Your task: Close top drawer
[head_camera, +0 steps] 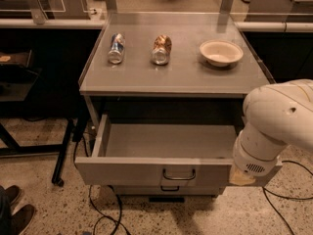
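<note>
The top drawer (146, 172) is a wide grey metal drawer pulled fully out from under the table top, and its tray is empty. A small dark wire handle (179, 174) sits at the centre of its front panel. My white arm (281, 116) comes in from the right. Its wrist end with the gripper (243, 176) sits at the right end of the drawer's front panel and covers that corner. The gripper itself is mostly hidden behind the wrist.
On the grey table top (186, 77) lie a blue-and-silver can (116, 48) and a brown can (161, 49), with a white bowl (221, 52) beside them. A lower drawer handle (169, 188) shows under the top front. Cables (105, 209) lie on the floor. Shoes (12, 212) are at the bottom left.
</note>
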`<state>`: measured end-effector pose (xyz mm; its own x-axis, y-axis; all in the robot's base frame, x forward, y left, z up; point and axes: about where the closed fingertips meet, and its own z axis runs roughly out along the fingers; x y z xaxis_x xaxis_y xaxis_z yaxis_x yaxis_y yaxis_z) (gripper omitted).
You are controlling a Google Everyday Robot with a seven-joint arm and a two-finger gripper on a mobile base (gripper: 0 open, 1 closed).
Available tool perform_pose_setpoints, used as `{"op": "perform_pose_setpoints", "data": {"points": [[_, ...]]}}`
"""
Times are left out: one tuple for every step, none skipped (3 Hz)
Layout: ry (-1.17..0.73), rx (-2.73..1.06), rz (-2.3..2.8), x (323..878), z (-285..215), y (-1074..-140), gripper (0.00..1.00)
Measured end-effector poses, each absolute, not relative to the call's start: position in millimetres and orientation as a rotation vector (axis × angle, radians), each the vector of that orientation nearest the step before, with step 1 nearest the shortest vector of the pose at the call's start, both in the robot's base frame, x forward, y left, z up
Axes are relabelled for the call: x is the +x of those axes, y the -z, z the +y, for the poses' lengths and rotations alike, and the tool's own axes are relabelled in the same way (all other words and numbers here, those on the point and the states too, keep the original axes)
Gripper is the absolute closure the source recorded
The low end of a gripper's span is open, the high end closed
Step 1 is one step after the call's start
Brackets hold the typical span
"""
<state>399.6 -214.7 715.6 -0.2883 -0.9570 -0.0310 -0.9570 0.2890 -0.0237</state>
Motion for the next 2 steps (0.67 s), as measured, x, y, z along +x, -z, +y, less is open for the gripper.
{"op": "perform_pose_setpoints", "data": {"points": [[0.026, -1.823, 2.507, 414, -210, -700, 1.00], [0.079, -1.801, 2.499, 439, -205, -696, 1.00]]}}
